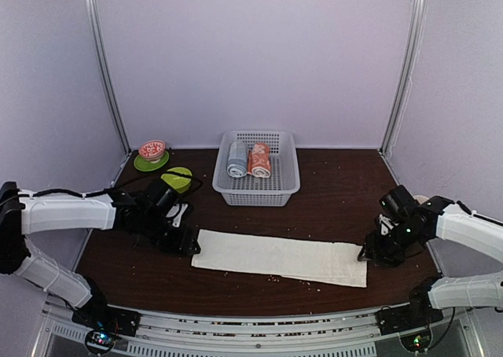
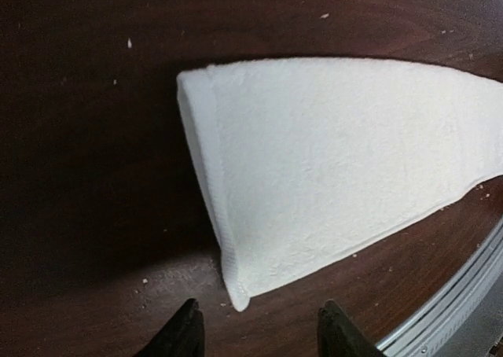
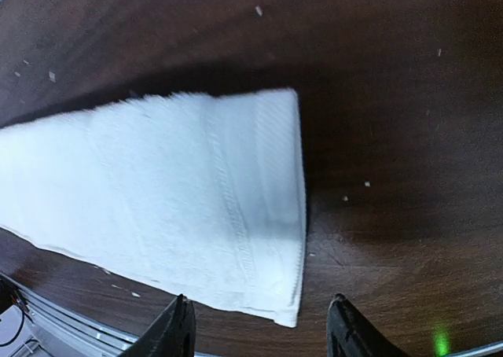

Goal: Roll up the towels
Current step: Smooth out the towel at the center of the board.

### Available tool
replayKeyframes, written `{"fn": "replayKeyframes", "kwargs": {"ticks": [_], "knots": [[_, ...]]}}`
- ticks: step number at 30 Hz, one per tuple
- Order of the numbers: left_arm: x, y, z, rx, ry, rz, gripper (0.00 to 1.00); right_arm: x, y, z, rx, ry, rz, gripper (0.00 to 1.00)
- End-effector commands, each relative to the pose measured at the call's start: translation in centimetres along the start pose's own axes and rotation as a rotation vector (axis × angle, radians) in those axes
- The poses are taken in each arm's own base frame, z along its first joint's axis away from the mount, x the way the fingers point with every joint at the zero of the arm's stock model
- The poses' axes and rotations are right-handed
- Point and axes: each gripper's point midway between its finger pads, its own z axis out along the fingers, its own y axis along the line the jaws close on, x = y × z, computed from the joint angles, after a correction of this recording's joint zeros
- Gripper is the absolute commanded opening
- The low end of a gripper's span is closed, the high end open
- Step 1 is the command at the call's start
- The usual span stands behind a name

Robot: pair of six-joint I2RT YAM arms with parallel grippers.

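Note:
A cream-white towel (image 1: 279, 256) lies folded into a long flat strip across the brown table. At its left end hovers my left gripper (image 1: 189, 245), open, with the towel's near corner (image 2: 240, 300) just ahead of the gap between its fingers. My right gripper (image 1: 369, 255) is open at the strip's right end; the towel's corner (image 3: 287, 318) sits between its fingers, untouched. The salmon-orange towel (image 1: 259, 160) lies rolled in the white basket (image 1: 259, 190) at the back.
A grey-blue rolled towel (image 1: 236, 160) lies next to the orange one in the basket. At the back left are a red patterned bowl on a green saucer (image 1: 152, 151) and a lime-green object (image 1: 178, 178). A metal rail (image 1: 251, 325) runs along the near edge.

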Motion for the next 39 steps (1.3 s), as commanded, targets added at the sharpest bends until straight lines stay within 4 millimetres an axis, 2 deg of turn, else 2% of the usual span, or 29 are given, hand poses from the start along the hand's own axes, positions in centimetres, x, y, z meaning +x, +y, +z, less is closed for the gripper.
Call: {"fn": "replayKeyframes", "kwargs": {"ticks": [1,3,5,7,9,11,16,20,23,26,30,34,36,39], "knots": [[-4.0,-3.0,-5.0,0.057,-0.133,0.097,0.52,-3.9,0.9,-2.9,0.023,-0.178,-0.014,0.56],[-5.8,-5.0,-5.9,0.123,-0.174,0.124,0.52,-4.8,1.7,-2.2,-0.006,-0.196,0.000,0.55],[-7.3,-6.8,-5.3,0.181,-0.175,0.135,0.49,-4.9,2.1,-0.7,-0.023,-0.166,0.022,0.53],[-8.1,-8.3,-3.8,0.239,-0.150,0.144,0.43,-4.9,2.7,1.0,-0.056,-0.134,0.043,0.50],[-8.7,-9.1,-2.1,0.271,-0.135,0.141,0.35,-5.2,3.4,1.8,-0.092,-0.135,0.059,0.42],[-8.6,-9.2,-0.1,0.285,-0.107,0.135,0.28,-5.5,3.9,2.3,-0.115,-0.135,0.059,0.37],[-6.9,-7.2,3.8,0.238,-0.037,0.115,0.18,-6.2,2.7,3.8,-0.017,-0.123,0.048,0.32],[-4.5,-4.0,6.2,0.137,0.014,0.070,0.11,-7.2,2.6,4.6,0.033,-0.114,0.035,0.34],[-2.6,-1.7,7.1,0.073,0.035,0.024,0.05,-8.4,2.8,5.1,0.077,-0.107,0.011,0.37],[-1.0,-0.2,7.1,0.043,0.031,-0.022,0.00,-9.9,3.5,5.7,0.109,-0.094,-0.017,0.38],[0.7,1.6,6.2,0.000,0.004,-0.087,0.00,-12.0,4.7,6.1,0.133,-0.094,-0.041,0.39],[2.0,2.2,5.4,0.000,-0.026,-0.144,0.00,-14.2,6.1,6.5,0.127,-0.121,-0.030,0.43],[2.4,2.1,5.1,0.003,-0.030,-0.148,0.00,-15.1,7.4,5.7,0.083,-0.154,-0.015,0.47],[1.8,1.3,3.6,0.007,-0.056,-0.124,0.00,-15.6,9.5,3.0,0.017,-0.214,-0.025,0.55]]}}
